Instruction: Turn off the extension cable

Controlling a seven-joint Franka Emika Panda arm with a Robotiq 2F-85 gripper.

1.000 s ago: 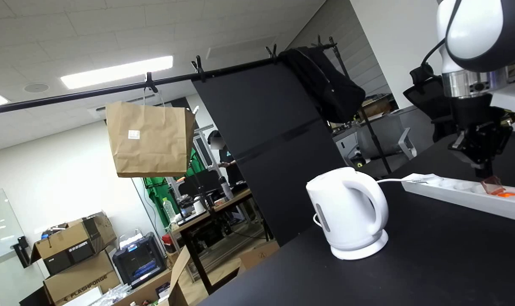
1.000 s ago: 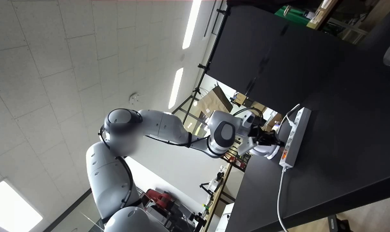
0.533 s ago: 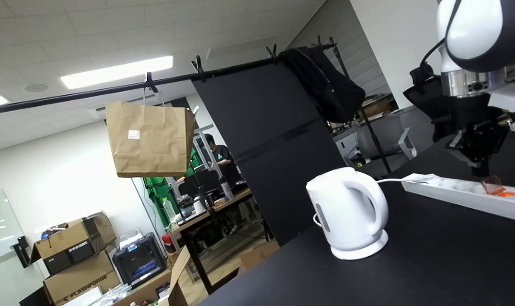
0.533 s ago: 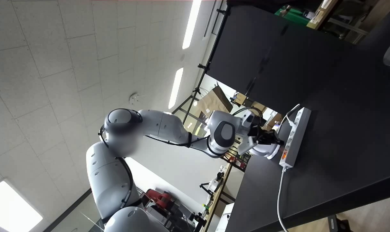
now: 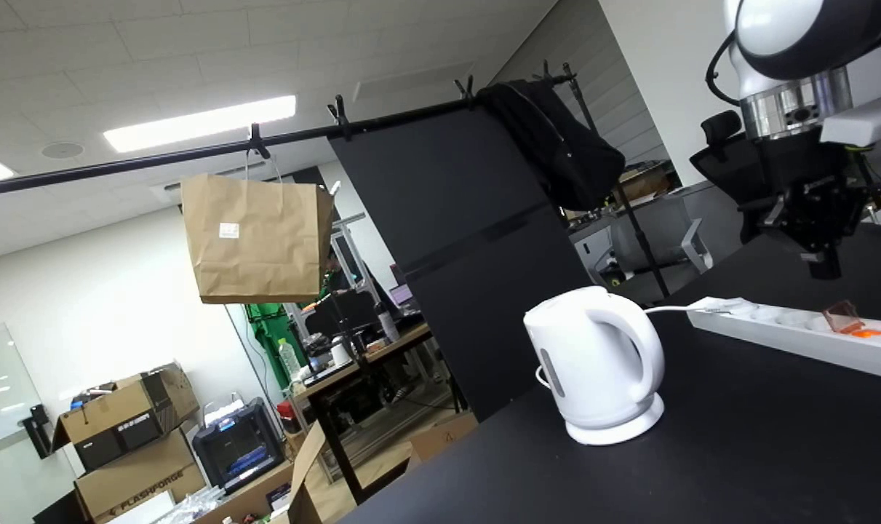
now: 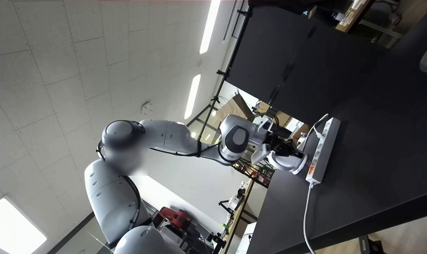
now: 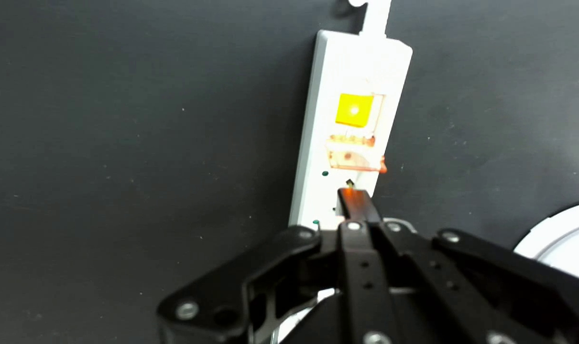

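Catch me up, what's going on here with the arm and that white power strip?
The gripper on the robot arm, shut and empty, hovers clear above the white extension cable on the black table. The reddish see-through cover is tilted open beside the orange switch, which looks lit, so the power is probably on and the job not yet done. A white kettle stands upright nearby; a cord runs from behind it to the extension cable's end away from the switch.

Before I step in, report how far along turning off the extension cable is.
Done so far: the see-through reddish cover stands open, off the switch. In hand: nothing gripped; the shut claw hangs above the extension cable, clear of it. Left: pressing the switch, which looks lit, so probably on.
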